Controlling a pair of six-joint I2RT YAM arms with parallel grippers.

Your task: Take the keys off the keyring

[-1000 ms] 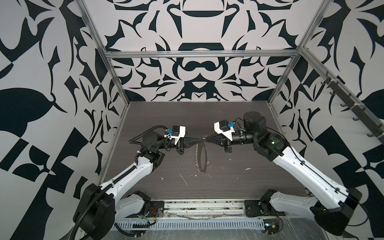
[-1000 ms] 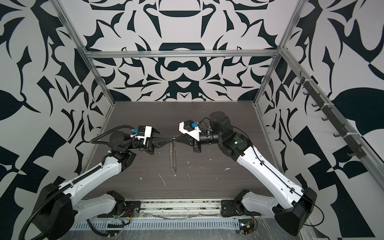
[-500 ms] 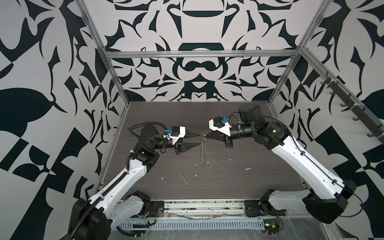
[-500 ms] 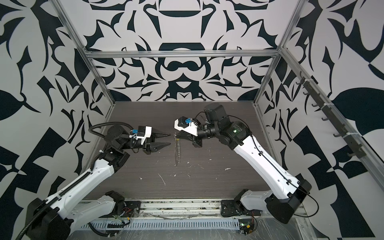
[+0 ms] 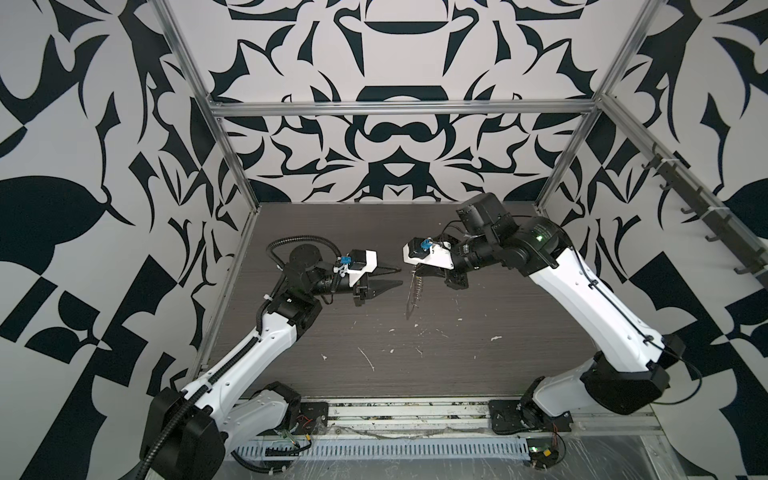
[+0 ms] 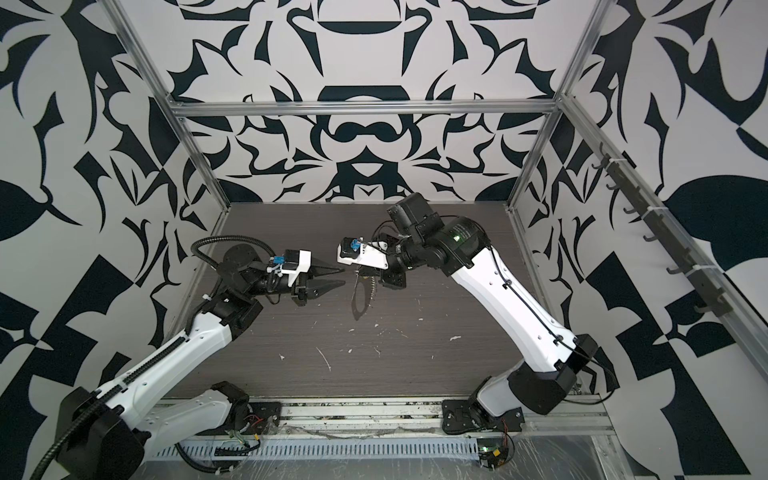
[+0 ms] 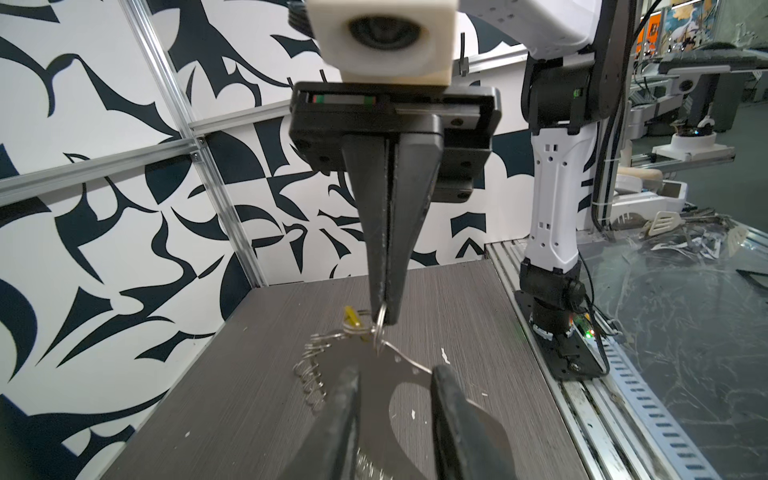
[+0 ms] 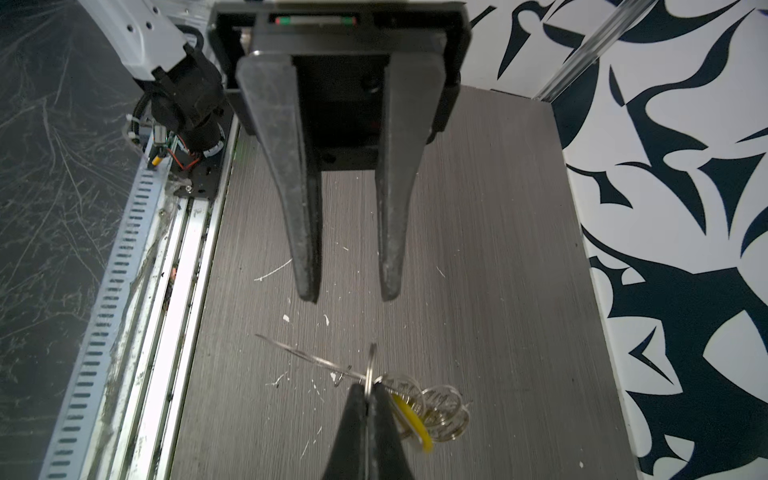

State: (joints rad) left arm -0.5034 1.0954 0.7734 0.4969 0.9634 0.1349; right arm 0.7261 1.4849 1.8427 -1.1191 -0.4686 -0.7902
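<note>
Right gripper point(image 8: 369, 388) clenched on keyring point(image 7: 405, 359) — long axis hanging toward table. Key point(image 8: 409, 419) just beside its tips. Left gripper point(image 5: 401, 277) part-open, empty — key straight ahead, near.

Two high overviews; wrist views opposed

You have a dark table point(image 5: 478, 361) flecked with white scraps point(image 5: 368, 358), patterned walls point(image 5: 395, 54), and a hook rail point(image 5: 706, 210).

Yellow keys point(image 8: 411, 419), silvery keyring point(image 8: 371, 363), dark grey wood-grain table point(image 8: 498, 249), black-and-white swirl-patterned walls point(image 5: 395, 137).
</note>
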